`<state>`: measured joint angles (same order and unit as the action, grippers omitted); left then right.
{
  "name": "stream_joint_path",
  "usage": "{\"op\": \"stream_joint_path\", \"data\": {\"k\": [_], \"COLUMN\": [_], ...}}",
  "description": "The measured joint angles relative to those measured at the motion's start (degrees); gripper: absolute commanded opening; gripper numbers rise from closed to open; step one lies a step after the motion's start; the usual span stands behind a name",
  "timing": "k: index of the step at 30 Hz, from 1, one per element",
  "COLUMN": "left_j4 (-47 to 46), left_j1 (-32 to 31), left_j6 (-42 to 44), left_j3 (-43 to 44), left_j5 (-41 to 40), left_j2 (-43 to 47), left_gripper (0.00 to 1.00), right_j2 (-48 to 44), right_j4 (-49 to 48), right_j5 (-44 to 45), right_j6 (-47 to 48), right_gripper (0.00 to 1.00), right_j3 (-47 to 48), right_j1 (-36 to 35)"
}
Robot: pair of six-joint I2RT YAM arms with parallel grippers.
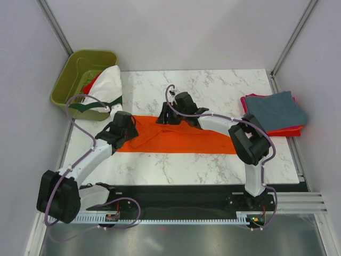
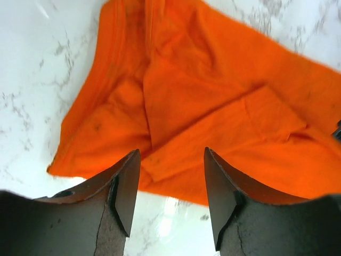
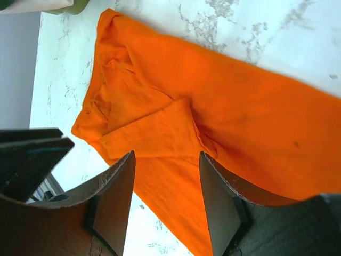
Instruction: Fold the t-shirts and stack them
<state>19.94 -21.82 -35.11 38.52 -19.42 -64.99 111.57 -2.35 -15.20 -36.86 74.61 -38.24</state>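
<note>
A bright orange t-shirt [image 1: 186,141] lies as a long folded strip across the middle of the marble table [image 1: 213,85]. My left gripper [image 1: 127,130] hovers over the strip's left end, open, with nothing between its fingers. In the left wrist view the left gripper [image 2: 170,157] stands just above the near hem of the orange cloth [image 2: 202,96]. My right gripper [image 1: 166,116] is over the strip's far edge, left of centre. It is open too, and the right wrist view shows the right gripper [image 3: 166,157] above the orange shirt [image 3: 240,122] and a folded sleeve.
An olive-green bin [image 1: 69,74] stands at the back left. A white shirt with dark green trim [image 1: 109,85] spills from it, with a red one [image 1: 91,82] beneath. At the right edge a folded slate blue-grey shirt [image 1: 277,109] lies on red [image 1: 287,129] and magenta [image 1: 246,101] ones.
</note>
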Motion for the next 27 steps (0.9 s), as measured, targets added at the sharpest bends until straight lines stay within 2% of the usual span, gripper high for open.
{"op": "stream_joint_path", "data": {"k": [9,16,19,24,27], "left_j4": [-0.31,0.00,1.03,3.10,4.37], "left_j1": [2.69,4.22,5.57,7.61,8.50], "left_j6": [-0.63,-2.64,-3.30,-5.16,-5.92], "left_j3": [14.32,21.70,23.63,26.08,28.06], "left_j5": [-1.95,-0.96,-0.31,0.28,0.57], "left_j2": [-16.72,-29.66,-33.99,-39.15,-40.59], "left_gripper": [0.54,0.50,0.49,0.49,0.49], "right_j2": [12.13,17.27,17.38,17.16,16.48], "right_j4": [-0.13,0.37,0.07,-0.92,-1.01], "right_j5": [-5.51,-9.86,-11.58,-14.14,-15.43], "right_j6": [0.26,0.68,1.20,1.70,2.14], "right_gripper": [0.58,0.51,0.34,0.24,0.11], "right_j3": [11.13,13.42,13.40,11.96,10.23], "right_j1": [0.11,0.13,0.20,0.22,0.46]}}
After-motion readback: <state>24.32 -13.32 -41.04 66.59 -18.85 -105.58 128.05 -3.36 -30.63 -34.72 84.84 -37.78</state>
